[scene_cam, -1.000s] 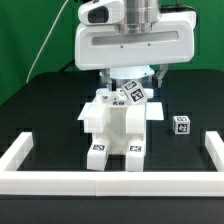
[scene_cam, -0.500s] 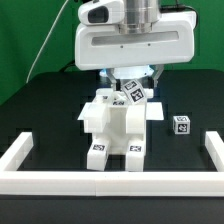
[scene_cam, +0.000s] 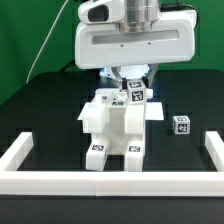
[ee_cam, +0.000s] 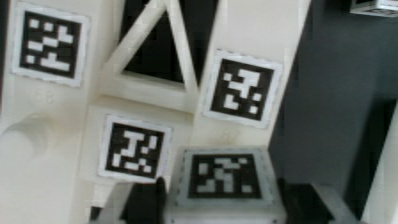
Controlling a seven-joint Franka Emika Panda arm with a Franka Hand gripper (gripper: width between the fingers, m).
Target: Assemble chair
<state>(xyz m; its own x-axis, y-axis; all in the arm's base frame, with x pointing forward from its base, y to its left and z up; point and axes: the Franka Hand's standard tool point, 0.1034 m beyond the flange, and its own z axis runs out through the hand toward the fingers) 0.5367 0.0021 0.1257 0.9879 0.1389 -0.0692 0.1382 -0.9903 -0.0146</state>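
The partly joined white chair (scene_cam: pixel 114 126) stands mid-table, with tags on its two front legs. My gripper (scene_cam: pixel 133 86) hangs over its back right and is shut on a small white tagged chair part (scene_cam: pixel 136 96), held upright against the top of the assembly. In the wrist view this part (ee_cam: pixel 222 176) sits between my dark fingers (ee_cam: pixel 150 200), beside the cross-braced piece (ee_cam: pixel 164 50) and its tags. Another small tagged chair part (scene_cam: pixel 181 124) lies loose at the exterior view's right.
A low white border rail (scene_cam: pixel 112 180) runs along the front and up both sides of the black table. The white robot body (scene_cam: pixel 132 40) looms above the back of the chair.
The held tagged part has turned from tilted to upright and shifted slightly to the exterior view's right. The chair has shifted slightly to the left; the loose part has not moved.
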